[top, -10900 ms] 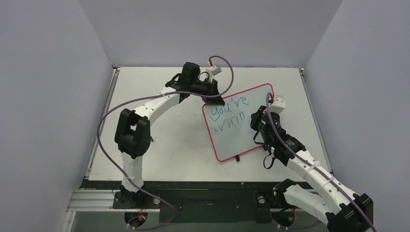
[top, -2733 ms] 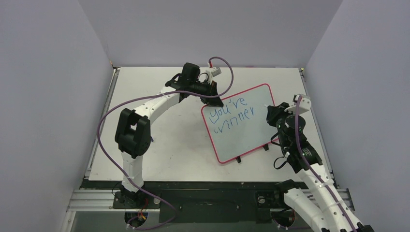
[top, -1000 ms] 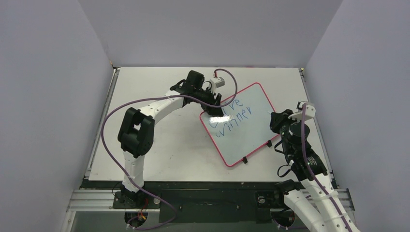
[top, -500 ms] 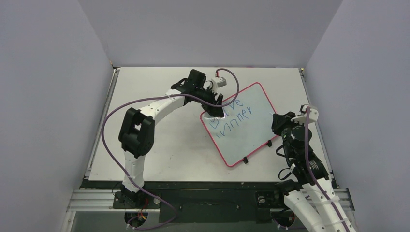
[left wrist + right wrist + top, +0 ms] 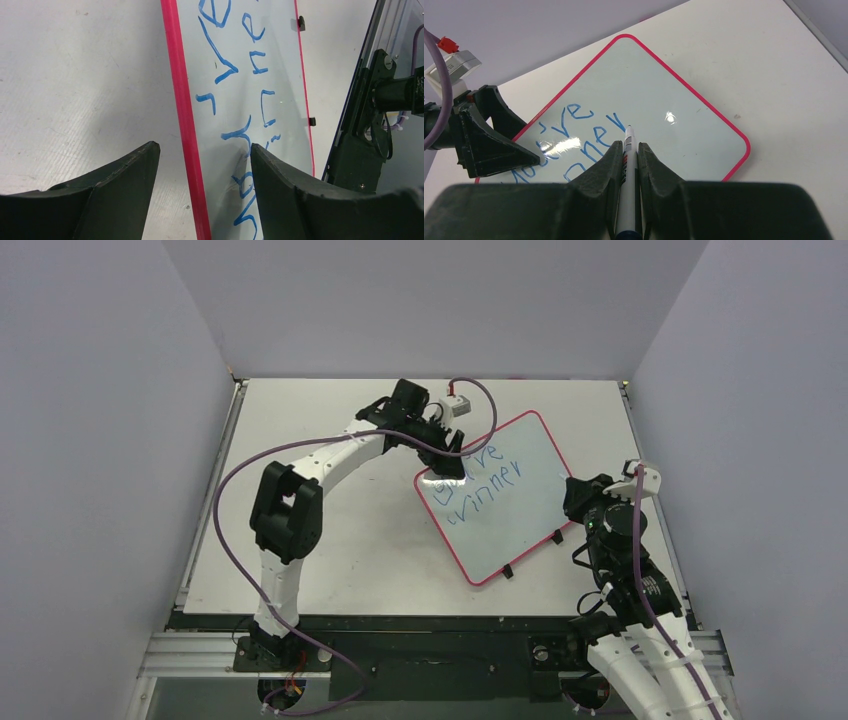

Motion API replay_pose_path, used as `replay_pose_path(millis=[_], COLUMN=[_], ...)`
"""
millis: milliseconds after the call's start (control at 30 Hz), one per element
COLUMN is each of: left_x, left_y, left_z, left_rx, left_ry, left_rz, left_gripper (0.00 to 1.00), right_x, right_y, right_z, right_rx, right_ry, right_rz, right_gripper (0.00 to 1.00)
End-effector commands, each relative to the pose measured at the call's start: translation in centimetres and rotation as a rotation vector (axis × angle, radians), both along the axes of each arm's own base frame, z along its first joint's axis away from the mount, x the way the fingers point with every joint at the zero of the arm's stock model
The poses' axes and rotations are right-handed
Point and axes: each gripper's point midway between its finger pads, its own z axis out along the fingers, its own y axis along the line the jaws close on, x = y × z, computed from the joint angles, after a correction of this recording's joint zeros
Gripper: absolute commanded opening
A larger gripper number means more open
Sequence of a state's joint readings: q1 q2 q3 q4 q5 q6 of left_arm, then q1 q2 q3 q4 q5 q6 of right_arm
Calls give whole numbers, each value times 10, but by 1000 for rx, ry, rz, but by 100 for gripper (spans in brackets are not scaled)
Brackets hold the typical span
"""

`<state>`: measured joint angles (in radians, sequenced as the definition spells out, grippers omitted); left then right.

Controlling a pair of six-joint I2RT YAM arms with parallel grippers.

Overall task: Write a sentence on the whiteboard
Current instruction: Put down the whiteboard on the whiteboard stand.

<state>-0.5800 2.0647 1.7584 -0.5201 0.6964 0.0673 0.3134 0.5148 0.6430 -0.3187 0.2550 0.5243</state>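
While the blue handwritten sentence [image 5: 482, 480] fills the far-left part of the glossy pink-framed whiteboard [image 5: 515, 525], tilted up and askew on the white desk [image 5: 330, 530], the right jaws clamp a white marker pen [image 5: 628, 175] aimed lengthwise at it; left jaws gape astride its frame.

I see a glossy white board [image 5: 525, 515], pink-red frame [image 5: 182, 110], blue lettering [image 5: 487, 480]. My left claw [image 5: 204, 150] and right claw [image 5: 629, 146] are black, pen [image 5: 628, 190] white, cable [image 5: 444, 75] purple, bench [image 5: 330, 540] off-white.
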Motion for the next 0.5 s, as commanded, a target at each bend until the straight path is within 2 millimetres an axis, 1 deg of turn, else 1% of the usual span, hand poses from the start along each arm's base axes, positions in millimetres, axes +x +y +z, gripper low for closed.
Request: replay_pose_path(millis=[0, 167, 300, 333, 367, 400, 433, 467], left_x=[15, 21, 25, 26, 28, 26, 28, 24], left_y=[-2, 4, 15, 20, 26, 32, 39, 46], left_z=[28, 50, 73, 86, 86, 104, 100, 112], left_rx=[-25, -48, -61, -69, -59, -73, -63, -80], left_ry=[-69, -102, -147, -175, -193, -235, -254, -298], left_rz=[13, 29, 50, 59, 75, 88, 110, 124], left_gripper=[64, 64, 64, 65, 65, 65, 65, 65], right_x=[0, -1, -4, -5, -6, -7, -8, -10], right_y=[-4, -1, 2, 3, 5, 7, 9, 13], right_z=[5, 11, 21, 21, 25, 26, 27, 28], right_rx=[1, 11, 30, 33, 41, 49, 55, 66], right_ry=[-18, -24, -39, -37, -43, -40, -38, -36], right_rz=[-18, -2, 16, 21, 35, 42, 56, 75], right_gripper=[0, 0, 0, 0, 0, 0, 0, 0])
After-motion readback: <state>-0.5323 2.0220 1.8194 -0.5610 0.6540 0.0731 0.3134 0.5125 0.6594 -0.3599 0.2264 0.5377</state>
